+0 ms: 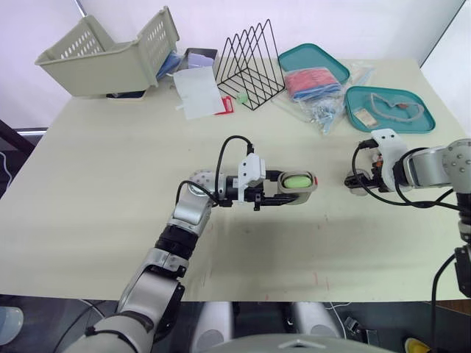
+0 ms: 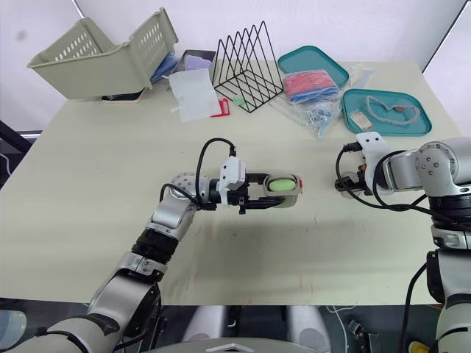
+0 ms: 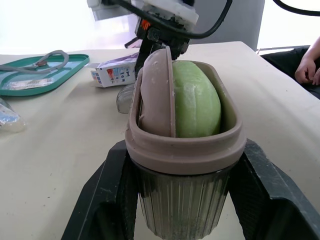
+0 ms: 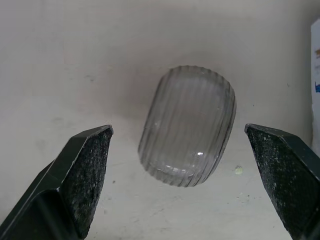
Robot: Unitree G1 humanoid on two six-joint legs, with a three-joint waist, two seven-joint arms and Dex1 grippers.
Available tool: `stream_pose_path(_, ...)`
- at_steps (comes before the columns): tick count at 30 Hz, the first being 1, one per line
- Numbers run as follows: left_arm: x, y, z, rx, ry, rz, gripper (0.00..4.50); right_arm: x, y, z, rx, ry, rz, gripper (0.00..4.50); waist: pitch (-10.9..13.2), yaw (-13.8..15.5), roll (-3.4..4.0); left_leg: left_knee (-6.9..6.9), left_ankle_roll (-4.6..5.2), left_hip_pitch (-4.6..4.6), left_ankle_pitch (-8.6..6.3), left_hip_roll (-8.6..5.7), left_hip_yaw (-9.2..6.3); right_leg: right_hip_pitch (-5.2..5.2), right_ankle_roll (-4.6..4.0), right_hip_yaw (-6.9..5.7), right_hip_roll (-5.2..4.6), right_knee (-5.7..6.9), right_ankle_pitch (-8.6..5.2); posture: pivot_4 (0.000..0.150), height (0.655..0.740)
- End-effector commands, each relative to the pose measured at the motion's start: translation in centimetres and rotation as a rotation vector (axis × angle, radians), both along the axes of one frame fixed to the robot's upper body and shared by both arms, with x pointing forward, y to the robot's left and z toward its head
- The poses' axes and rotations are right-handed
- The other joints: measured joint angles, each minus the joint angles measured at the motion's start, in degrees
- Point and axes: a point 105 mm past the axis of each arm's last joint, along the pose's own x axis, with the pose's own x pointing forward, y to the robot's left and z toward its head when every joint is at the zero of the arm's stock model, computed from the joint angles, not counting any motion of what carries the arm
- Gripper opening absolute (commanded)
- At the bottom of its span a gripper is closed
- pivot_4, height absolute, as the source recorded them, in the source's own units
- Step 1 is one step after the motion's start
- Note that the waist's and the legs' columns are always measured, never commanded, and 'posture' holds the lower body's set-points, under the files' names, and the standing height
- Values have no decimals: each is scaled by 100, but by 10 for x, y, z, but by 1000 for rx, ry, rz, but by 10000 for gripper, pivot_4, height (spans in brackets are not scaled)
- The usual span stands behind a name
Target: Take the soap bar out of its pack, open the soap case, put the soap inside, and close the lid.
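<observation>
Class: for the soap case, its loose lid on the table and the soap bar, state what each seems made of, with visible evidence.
The soap case: likely moulded plastic, matte brown rim over a ribbed translucent body. The lid: probably clear plastic, possibly glass; ribbed, see-through, with a small glint. The soap bar: pale green soap, smooth, dull, waxy-looking surface.

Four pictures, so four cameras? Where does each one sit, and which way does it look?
Left eye view: on the head, looking forward and down over the table; both arms show.
Right eye view: its twin, same scene.
Left wrist view: left wrist, looking along the left gripper, whose fingers clamp the soap case holding green soap.
Right wrist view: right wrist, looking down past the open right gripper at the clear lid.
Shared: both wrist views show that lid.
</observation>
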Motion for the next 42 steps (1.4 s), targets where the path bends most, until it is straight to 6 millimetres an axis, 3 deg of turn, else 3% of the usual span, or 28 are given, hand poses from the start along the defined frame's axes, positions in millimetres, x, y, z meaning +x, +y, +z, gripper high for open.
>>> stream_pose_path(1,1,-3,14,-28,-48,-9,19548,4,-5,10,-6,-31,-20,44549,0,0,0,0,0,0,0,0,0,0,0,0,0,0,0,1500,7400)
stream_pose_path(8,1,-3,13,-29,-46,-3,19548,6,-5,6,-6,-25,-27,44549,0,-1,0,0,0,0,0,0,0,0,0,0,0,0,0,1500,7400)
stream_pose_path(11,1,-3,13,-28,-45,0,19548,8,-3,7,-1,-28,-23,37090,0,-2,0,0,0,0,0,0,0,0,0,0,1,0,0,1500,7400)
stream_pose_path(15,2,-3,13,-28,-45,3,19548,8,-1,8,-6,-35,-13,19848,0,-1,0,-1,0,0,0,0,0,0,0,0,0,0,0,1500,7400)
stream_pose_path(16,2,-3,13,-28,-45,3,19548,8,-1,8,-8,-38,-10,18384,0,-1,0,0,0,0,0,0,-1,0,0,0,1,0,0,1500,7400)
stream_pose_path(23,2,-4,13,-28,-43,5,19548,8,10,15,-27,-100,120,18384,0,-2,1,-1,0,0,0,0,-1,0,0,-1,0,-1,0,1500,7400)
stream_pose_path(26,3,-4,13,-28,-42,6,19548,5,26,30,-34,-219,352,18384,1,8,2,-1,0,0,0,-1,-3,0,0,-3,0,-2,0,1500,7400)
stream_pose_path(31,5,-4,11,-21,-35,5,19548,-18,49,64,-43,-349,782,18384,2,-5,4,-1,0,1,-1,-1,-1,-1,2,-4,0,-4,-1,1500,7400)
stream_pose_path(36,4,-4,9,-22,-8,-15,19548,-36,70,83,-28,-389,1052,18384,3,-12,4,0,-1,10,0,3,-1,1,1,-3,5,-1,-1,1500,7400)
stream_pose_path(42,1,-5,7,-12,1,-53,19548,-51,93,86,-23,-334,1233,18384,3,3,4,2,-1,9,0,4,0,1,0,-2,4,-2,-1,1500,7400)
